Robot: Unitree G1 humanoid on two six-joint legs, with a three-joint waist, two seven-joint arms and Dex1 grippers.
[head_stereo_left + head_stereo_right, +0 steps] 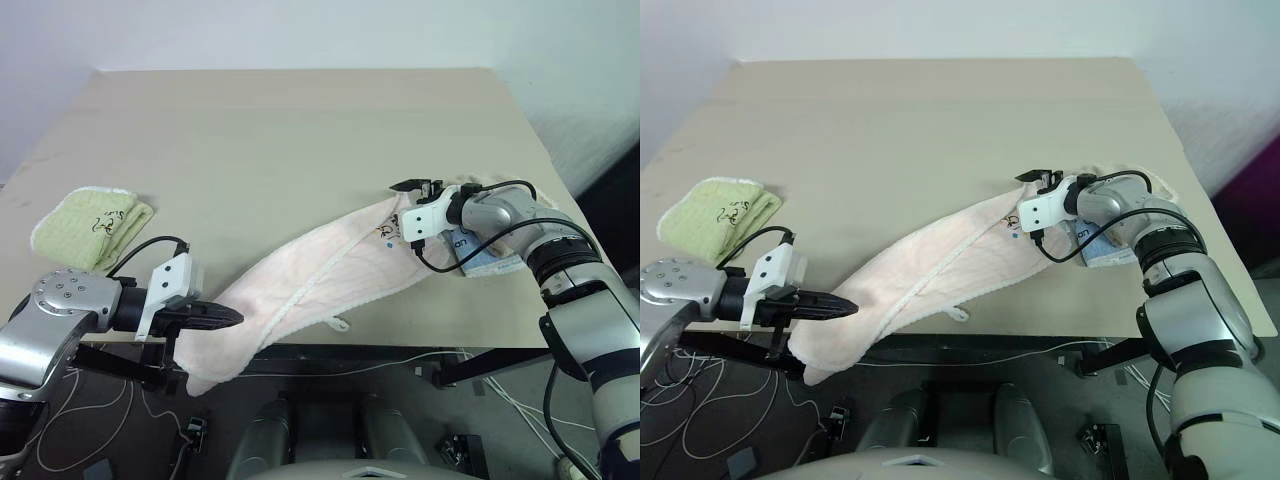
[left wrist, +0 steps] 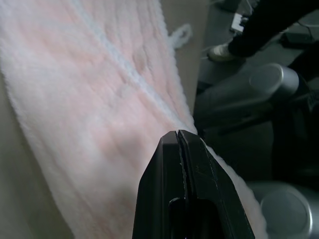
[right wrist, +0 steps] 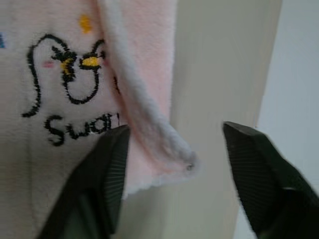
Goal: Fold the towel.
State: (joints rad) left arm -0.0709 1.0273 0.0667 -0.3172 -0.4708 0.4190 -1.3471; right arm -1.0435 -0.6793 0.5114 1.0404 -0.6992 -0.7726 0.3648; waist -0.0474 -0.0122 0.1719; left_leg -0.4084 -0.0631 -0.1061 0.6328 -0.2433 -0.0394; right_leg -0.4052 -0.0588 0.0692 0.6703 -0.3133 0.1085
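- Towel stretched diagonally across the near right of the tabletop, its near-left end hanging over the near edge.
- Left tool fully closed on nothing, beside that hanging end.
- Right tool parted, fingers either side of the towel's far-right corner beside the embroidery; not gripping it.
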